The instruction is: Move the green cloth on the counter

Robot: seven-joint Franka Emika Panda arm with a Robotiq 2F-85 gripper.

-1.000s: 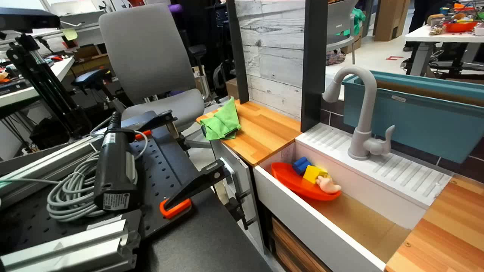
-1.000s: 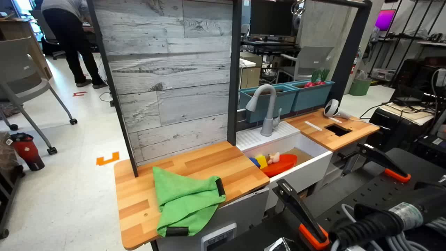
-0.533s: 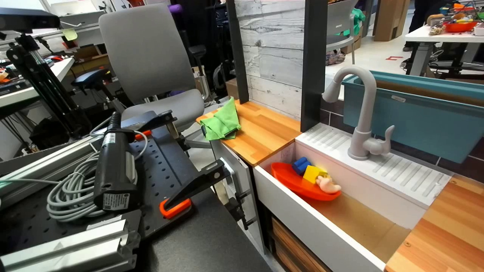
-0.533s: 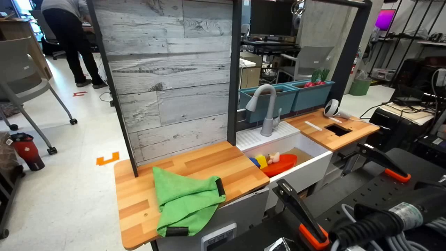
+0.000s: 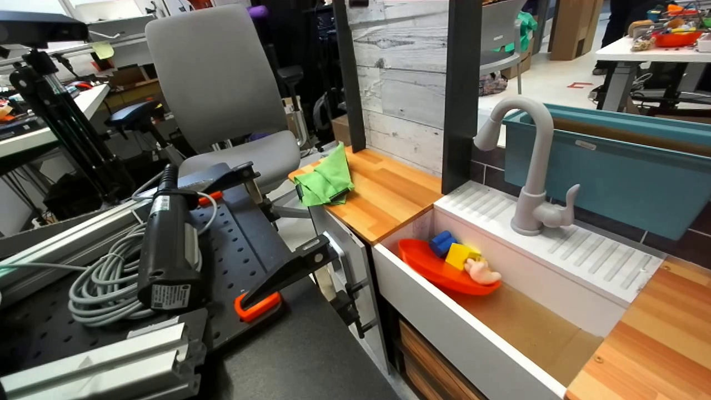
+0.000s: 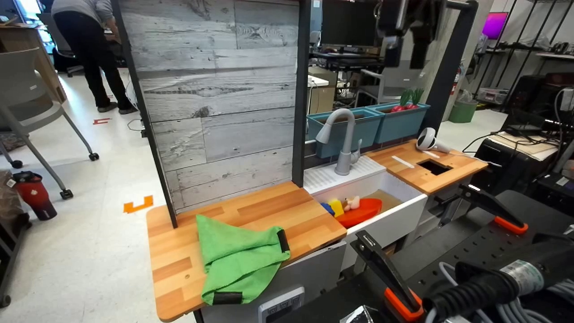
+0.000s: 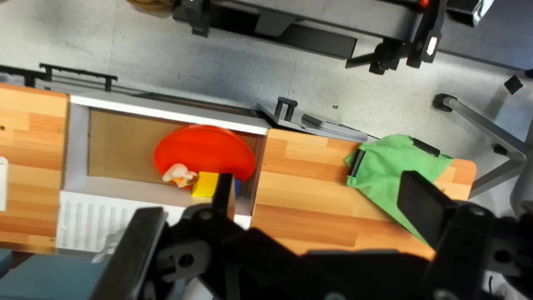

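The green cloth lies crumpled on the left part of the wooden counter (image 6: 309, 220), with dark strips on its edges. It shows in both exterior views (image 5: 325, 180) (image 6: 244, 258) and in the wrist view (image 7: 387, 166), and it hangs over the counter's front edge. My gripper (image 6: 406, 63) is in the air at the upper right of an exterior view, fingers pointing down and apart. In the wrist view my gripper (image 7: 314, 193) is open and empty, high above the counter. Its right finger covers part of the cloth in the picture; they are apart.
A sink (image 5: 472, 339) holds a red dish (image 5: 439, 272) with a yellow block, a blue block and a pale toy. A grey faucet (image 5: 536, 166), teal planters (image 6: 401, 123) and a panel (image 6: 224, 98) rise behind. A black table with clamps (image 6: 390, 278) stands in front.
My gripper has come into view at the top right of an exterior view; it was out of sight in the earlier frames. The cloth has not moved.
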